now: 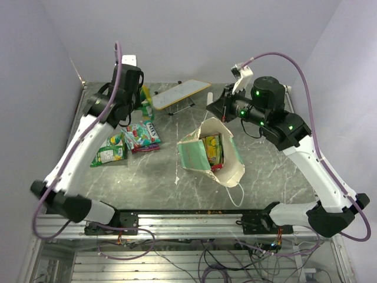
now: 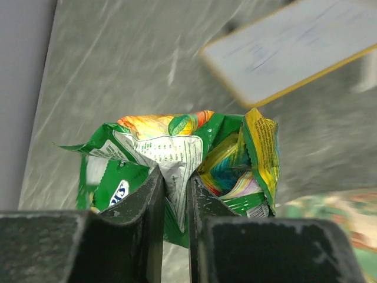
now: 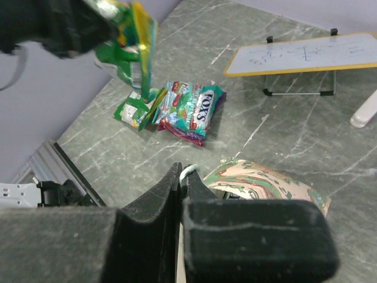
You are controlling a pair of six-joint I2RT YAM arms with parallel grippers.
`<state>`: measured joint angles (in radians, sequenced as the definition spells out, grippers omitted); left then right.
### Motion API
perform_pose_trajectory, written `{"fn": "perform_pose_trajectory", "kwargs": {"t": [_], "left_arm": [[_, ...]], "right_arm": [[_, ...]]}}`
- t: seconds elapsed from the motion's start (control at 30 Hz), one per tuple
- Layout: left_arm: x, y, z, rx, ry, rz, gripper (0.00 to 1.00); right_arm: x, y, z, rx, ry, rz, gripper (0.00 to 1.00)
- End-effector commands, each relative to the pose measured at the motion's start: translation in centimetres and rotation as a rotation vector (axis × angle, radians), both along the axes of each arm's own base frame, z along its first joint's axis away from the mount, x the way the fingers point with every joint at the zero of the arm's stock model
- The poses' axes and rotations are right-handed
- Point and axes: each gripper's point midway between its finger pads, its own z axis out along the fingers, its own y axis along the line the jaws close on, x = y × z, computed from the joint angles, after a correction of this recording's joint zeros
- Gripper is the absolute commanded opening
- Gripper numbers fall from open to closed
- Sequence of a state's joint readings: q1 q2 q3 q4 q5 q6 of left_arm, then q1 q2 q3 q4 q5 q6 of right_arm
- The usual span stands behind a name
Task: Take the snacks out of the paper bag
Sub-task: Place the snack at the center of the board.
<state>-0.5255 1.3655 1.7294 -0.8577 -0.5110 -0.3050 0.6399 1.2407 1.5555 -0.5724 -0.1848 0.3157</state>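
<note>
Left claw (image 2: pixel 175 177) clamped on a crumpled green foil packet (image 2: pixel 177 147), held in the air near the far left corner of the bench (image 1: pixel 177 188), beside three flat foil packets (image 1: pixel 141 135) lying by the left edge; we judge that the drop-off pile. Mint-green paper bag (image 1: pixel 194 154) sits mid-bench, mouth up, with remaining packets (image 1: pixel 212 150) inside. Right claw (image 3: pixel 181 177) closed at the bag's white cord handle (image 3: pixel 187 171), probably steadying it; whether it pinches the cord, we cannot tell

Top external: high beyond near edge of table (image 1: pixel 147 183), looking down over whole surface. Left wrist: very close, along left gripper (image 2: pixel 175 177) onto green packet (image 2: pixel 177 147), white board (image 2: pixel 294 53) beyond. Right wrist: low above paper bag (image 3: pixel 259 180), along right gripper (image 3: pixel 181 174), facing leftward across table. Shared by all three: white board, green packet.
</note>
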Motion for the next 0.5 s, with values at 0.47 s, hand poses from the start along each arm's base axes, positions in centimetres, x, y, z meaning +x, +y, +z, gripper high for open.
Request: {"fn": "perform_pose_trajectory", "kwargs": {"t": [0.47], "left_arm": [[6.5, 2.2, -17.9, -0.105, 0.500, 0.167, 0.07]], "right_arm": [[0.4, -0.6, 2.5, 0.021, -0.074, -0.034, 0.00]]}}
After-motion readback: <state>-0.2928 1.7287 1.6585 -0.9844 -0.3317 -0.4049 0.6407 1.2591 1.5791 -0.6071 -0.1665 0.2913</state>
